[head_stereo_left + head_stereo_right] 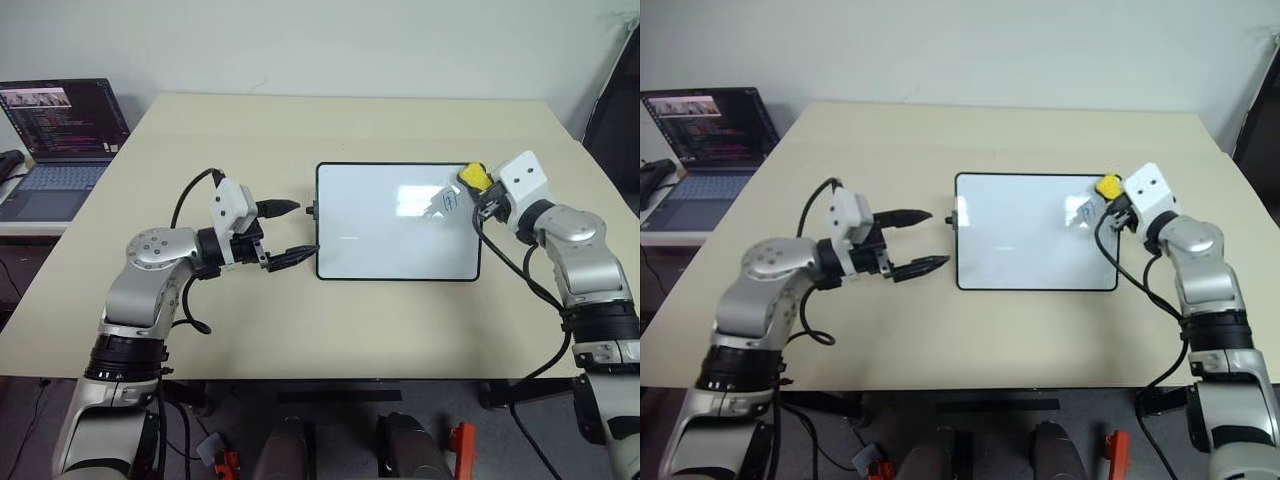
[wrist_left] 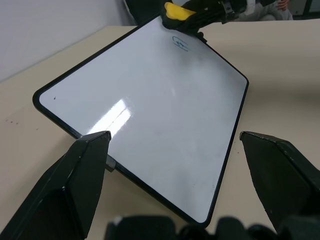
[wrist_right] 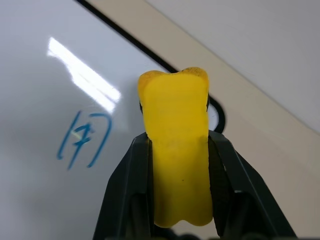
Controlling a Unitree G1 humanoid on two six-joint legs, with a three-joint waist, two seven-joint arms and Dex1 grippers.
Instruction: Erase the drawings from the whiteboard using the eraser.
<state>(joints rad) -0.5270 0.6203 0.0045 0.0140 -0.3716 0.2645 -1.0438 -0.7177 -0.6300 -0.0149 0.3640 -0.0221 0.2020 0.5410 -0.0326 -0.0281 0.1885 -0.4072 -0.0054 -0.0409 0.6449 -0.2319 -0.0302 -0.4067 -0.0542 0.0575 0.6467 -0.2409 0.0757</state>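
Observation:
The whiteboard (image 1: 380,235) lies flat in the middle of the table. One small blue scribble, the drawing (image 3: 82,137), sits near the board's far right corner and also shows in the left wrist view as the drawing (image 2: 180,43). My right gripper (image 1: 468,188) is shut on the yellow eraser (image 1: 474,177), which sticks out past the fingers (image 3: 125,190) over that corner, just beside the scribble. At the board's left edge my left gripper (image 1: 300,230) stands open with its fingers (image 2: 82,175) spread and nothing between them.
An open laptop (image 1: 60,140) stands on a lower side table at the far left. The beige table (image 1: 350,125) has bare room behind and in front of the board. A dark object (image 1: 615,100) stands off the far right corner.

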